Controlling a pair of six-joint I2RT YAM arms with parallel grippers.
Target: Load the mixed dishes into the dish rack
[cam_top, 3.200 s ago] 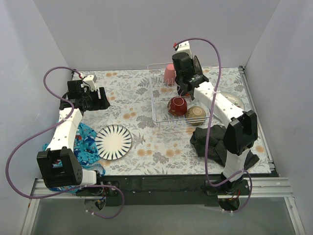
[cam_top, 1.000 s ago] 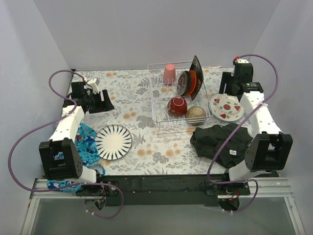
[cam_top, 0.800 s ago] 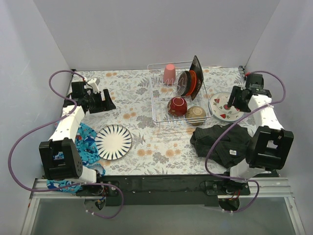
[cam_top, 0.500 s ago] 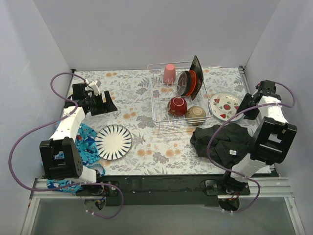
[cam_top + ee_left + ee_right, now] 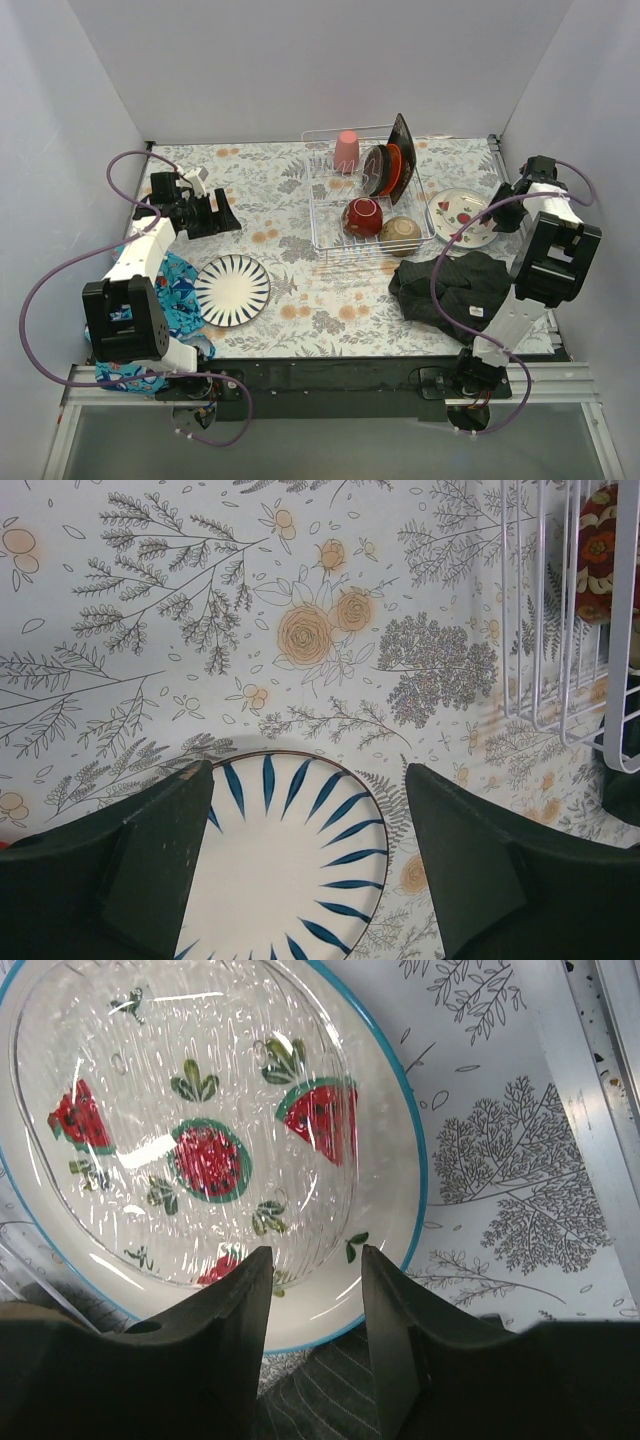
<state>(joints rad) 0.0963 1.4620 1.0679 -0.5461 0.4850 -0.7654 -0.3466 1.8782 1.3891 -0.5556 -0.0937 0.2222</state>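
Note:
The white wire dish rack [image 5: 330, 246] holds a pink cup [image 5: 346, 150], black plates [image 5: 403, 150] and an orange plate [image 5: 392, 168] on edge, a red bowl [image 5: 362, 215] and a dark tan-bottomed bowl [image 5: 400, 232]. A white plate with dark stripes [image 5: 232, 290] lies on the table at front left. My left gripper [image 5: 212, 212] is open above and behind it; the left wrist view shows the plate [image 5: 285, 865] below the gripper [image 5: 308, 770]. A white plate with red marks [image 5: 460, 215] lies right of the rack. My right gripper [image 5: 315, 1252] is open just over its near rim [image 5: 330, 1300].
A black cloth [image 5: 450, 285] lies crumpled at front right, touching the red-marked plate's edge [image 5: 320, 1390]. A blue patterned cloth [image 5: 170, 285] lies by the left arm. The rack's corner [image 5: 570, 610] shows in the left wrist view. A metal rail [image 5: 600, 1110] borders the table on the right.
My right arm swung away from the rack to the right and came down over the red-marked plate. My left gripper shifted slightly to the right.

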